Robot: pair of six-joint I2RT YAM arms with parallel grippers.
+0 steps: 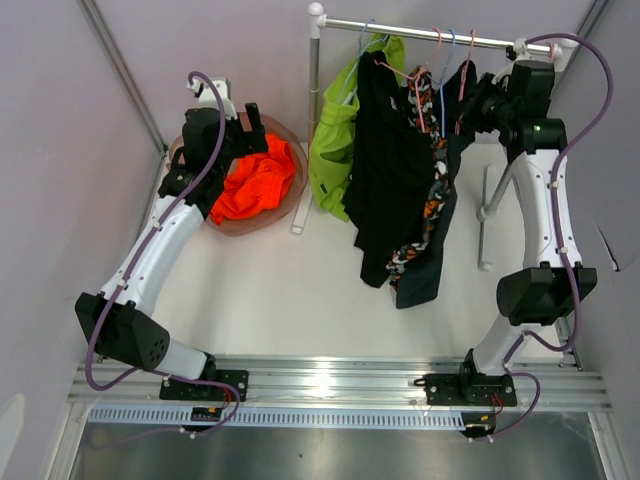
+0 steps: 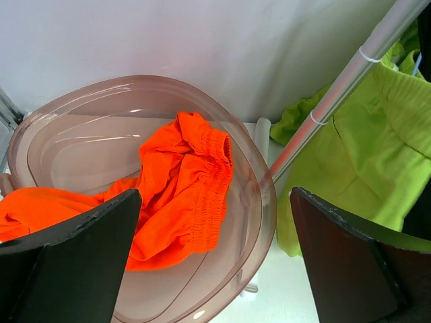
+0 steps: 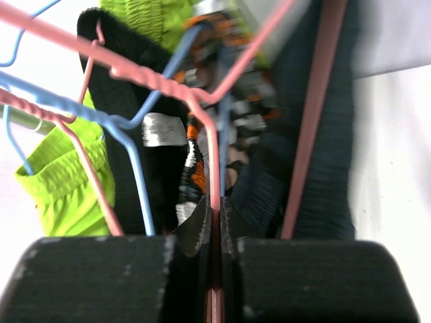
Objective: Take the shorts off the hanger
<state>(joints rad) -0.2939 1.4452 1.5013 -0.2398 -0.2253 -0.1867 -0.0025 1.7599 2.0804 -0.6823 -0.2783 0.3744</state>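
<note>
Right claw [image 3: 214,215] pinched shut on pink hanger [image 3: 213,161] wire, up at the rail [image 1: 340,23]; left claw [image 2: 215,195] gaping wide, empty, over the bowl [image 2: 266,202]. Best to grip firmly and lift straight off the rail, without snagging the neighbouring hangers. Shorts [image 3: 330,168] dark, ribbed at the waistband, hanging limp just behind the wire, crowded among other garments; on this very hanger or not, hard to tell.

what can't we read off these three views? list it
- Top external: fingertips of the right gripper, hidden behind its wrist and the dark garments.
- Right wrist: which garment the pinched pink hanger carries; wires overlap, close-up blur.
- Left wrist: lower-left of the orange shorts, behind a finger of the left gripper; near rim of the basin cut off by the bottom edge.
</note>
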